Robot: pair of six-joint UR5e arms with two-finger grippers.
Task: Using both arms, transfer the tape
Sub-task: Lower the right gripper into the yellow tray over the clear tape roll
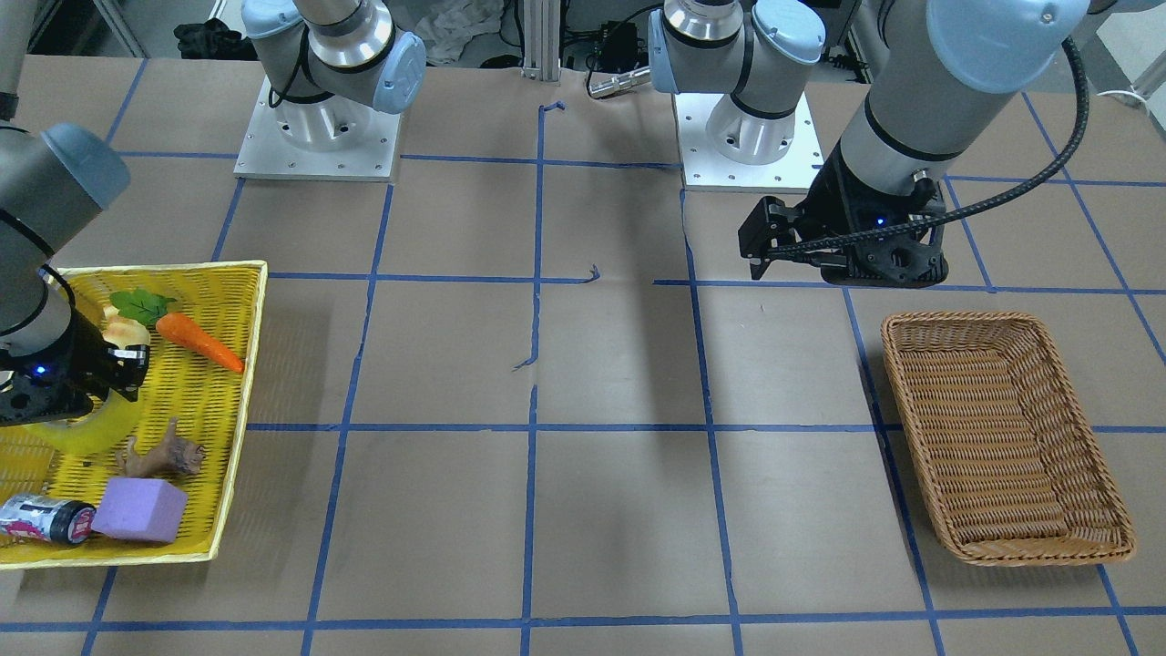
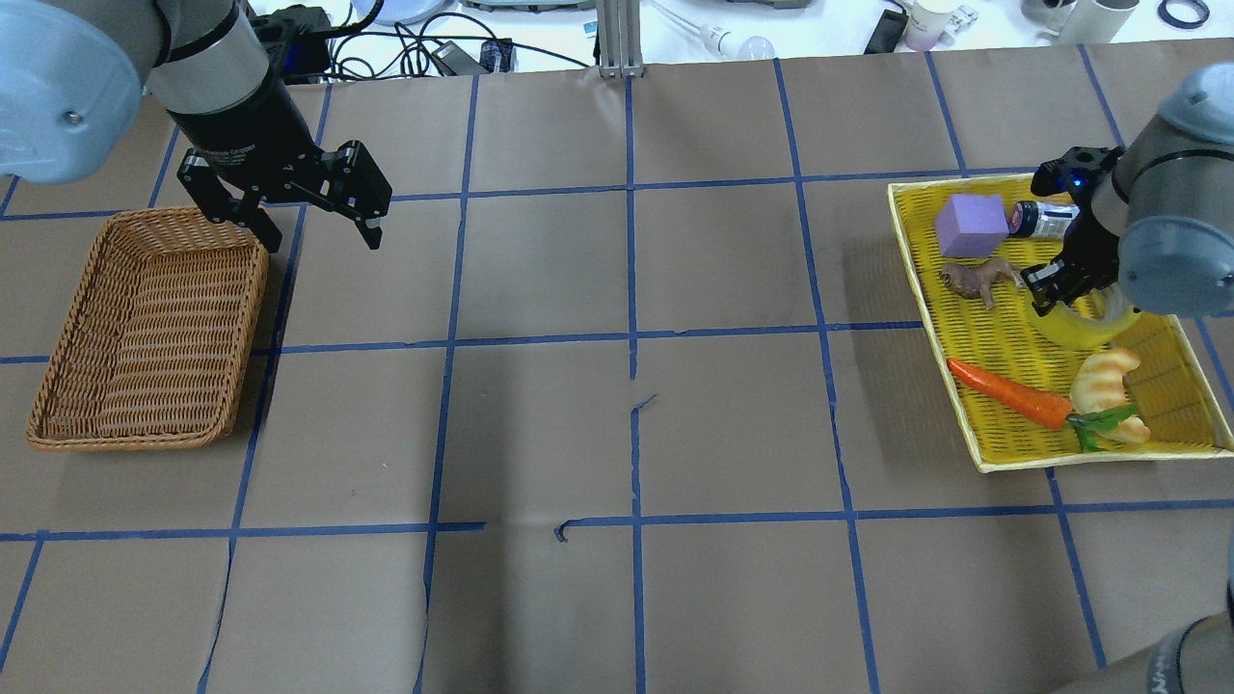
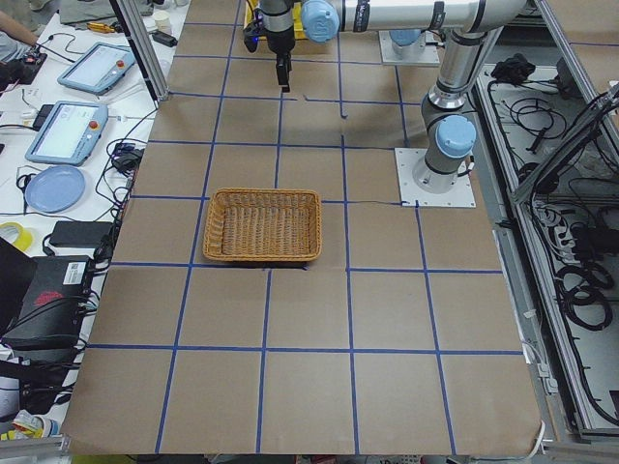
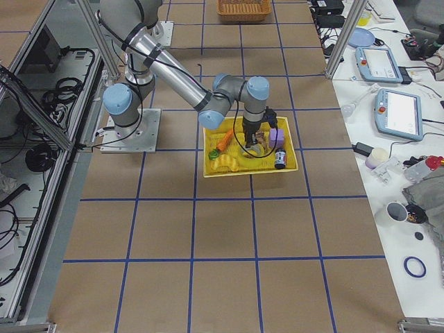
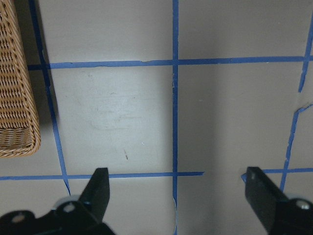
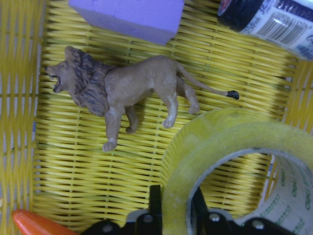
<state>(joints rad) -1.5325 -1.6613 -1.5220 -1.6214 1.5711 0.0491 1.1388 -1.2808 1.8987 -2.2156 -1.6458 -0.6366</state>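
Observation:
The tape point(image 6: 220, 147), a thick translucent yellow roll with a whitish core, lies in the yellow basket point(image 2: 931, 323) at the table's right end. It also shows in the overhead view point(image 2: 1070, 328) and the front view point(image 1: 91, 433). My right gripper point(image 6: 176, 198) reaches down into the basket and is shut on the roll's wall, with one finger outside and one inside the core. The roll sits low in the basket. My left gripper point(image 2: 323, 236) hangs open and empty above the table, beside the far corner of the wicker basket point(image 2: 125, 443).
The yellow basket also holds a toy lion point(image 6: 132, 83), a purple block point(image 2: 971, 226), a small can point(image 2: 1046, 219), a carrot point(image 2: 1007, 393) and a croissant point(image 2: 1104, 378), all close around the tape. Blue tape lines grid the brown table.

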